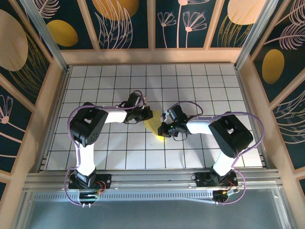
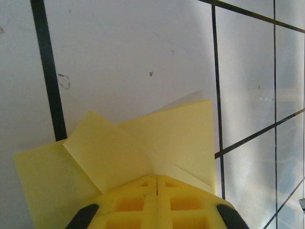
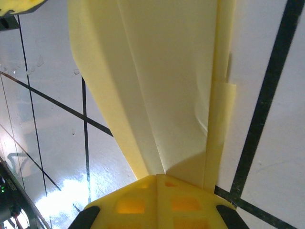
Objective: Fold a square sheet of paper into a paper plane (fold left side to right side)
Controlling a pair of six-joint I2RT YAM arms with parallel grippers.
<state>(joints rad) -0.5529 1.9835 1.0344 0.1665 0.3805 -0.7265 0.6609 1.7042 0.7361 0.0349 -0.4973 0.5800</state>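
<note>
While left gripper (image 1: 149,114) and right gripper (image 1: 162,130) touch it, paper (image 1: 153,125) lies between.

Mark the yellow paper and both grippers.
yellow paper (image 1: 153,127): top view, bare middle between the grippers.
left gripper (image 2: 156,177): left wrist view, closed fingertip seam.
right gripper (image 3: 156,176): right wrist view, closed fingertip seam.

Shows paper (image 1: 153,125) at the middle of the worktop (image 1: 190,81), between 2 claws: left claw (image 1: 148,114) at its far-left end, right claw (image 1: 163,130) at its near-right end.
</note>
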